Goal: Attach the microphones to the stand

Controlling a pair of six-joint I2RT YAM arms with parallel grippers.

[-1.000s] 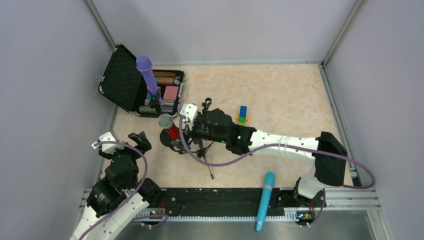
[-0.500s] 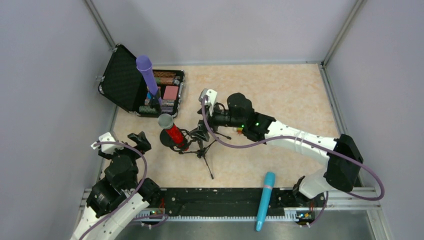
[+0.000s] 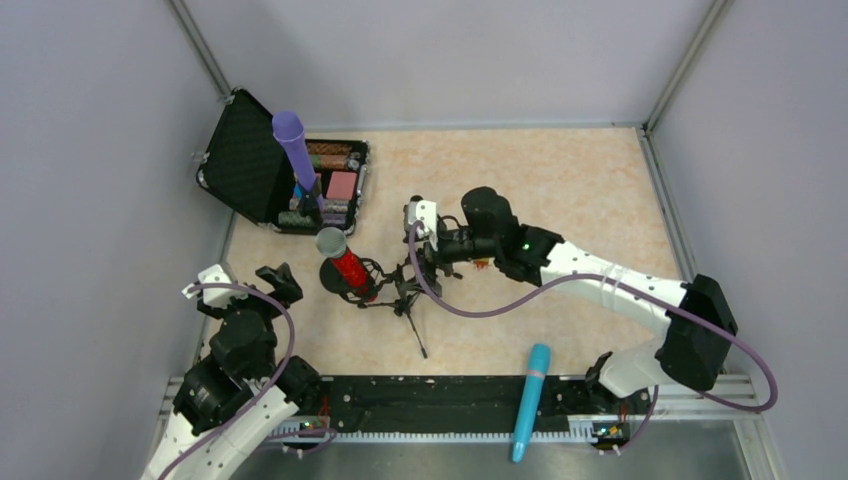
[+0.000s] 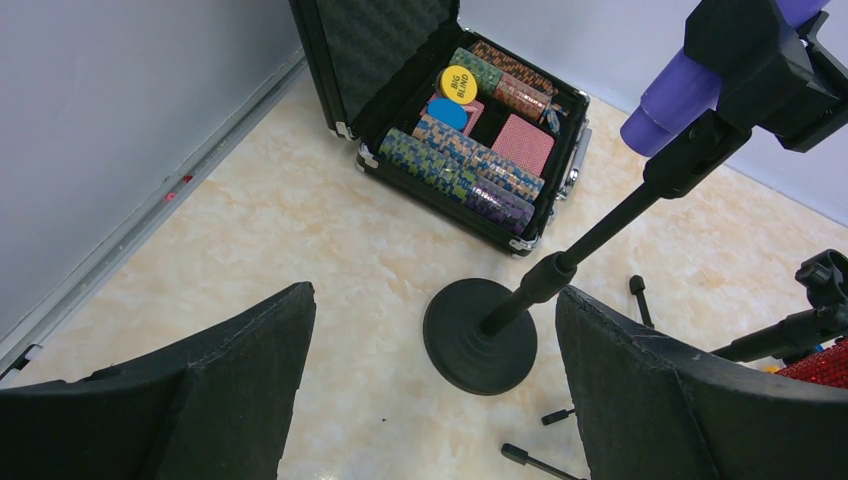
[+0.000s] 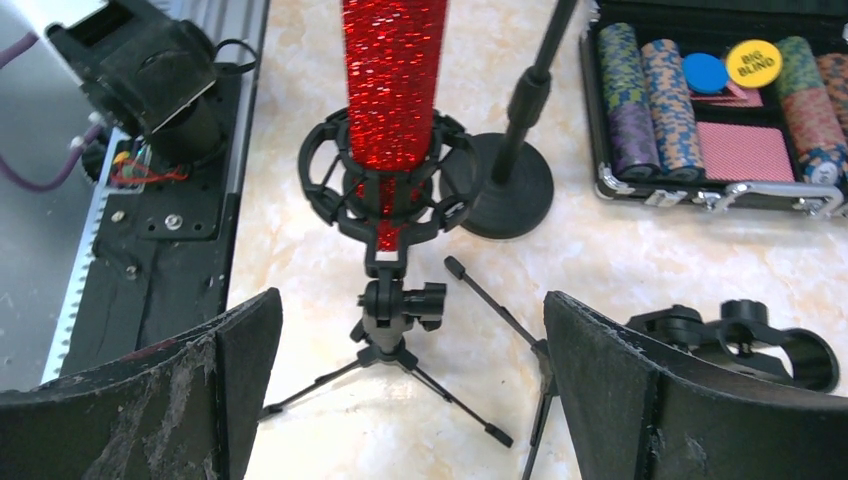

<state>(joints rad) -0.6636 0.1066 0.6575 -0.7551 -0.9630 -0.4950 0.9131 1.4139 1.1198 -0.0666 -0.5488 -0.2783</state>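
- Two of the three are done. The purple microphone (image 3: 293, 150) leans in the clip of the round-based stand (image 4: 480, 335), beside the chip case (image 3: 240, 165) at the far left corner of the table (image 3: 560, 190).
- The red microphone (image 5: 393, 70) sits upright in the ring mount of the small tripod (image 5: 390, 300), left of the table's middle.
- Left to do: the blue microphone (image 3: 530, 400) lies loose across the black rail (image 3: 430, 400) at the near edge, right of centre, with neither arm touching it.
- A second clip (image 5: 745, 345) on thin legs lies just beside the tripod. It looks like the empty holder for the blue one, though the clutter makes that unsure.
- The right claw (image 5: 410, 330) is spread wide and holds nothing. It faces the red microphone but does not touch it.
- The left claw (image 4: 430, 390) is also wide open and empty, near the left edge, facing the round base.
- Room: the right half of the table is mostly open. Stands, legs and the case crowd the left, and walls close the far, left and right edges.
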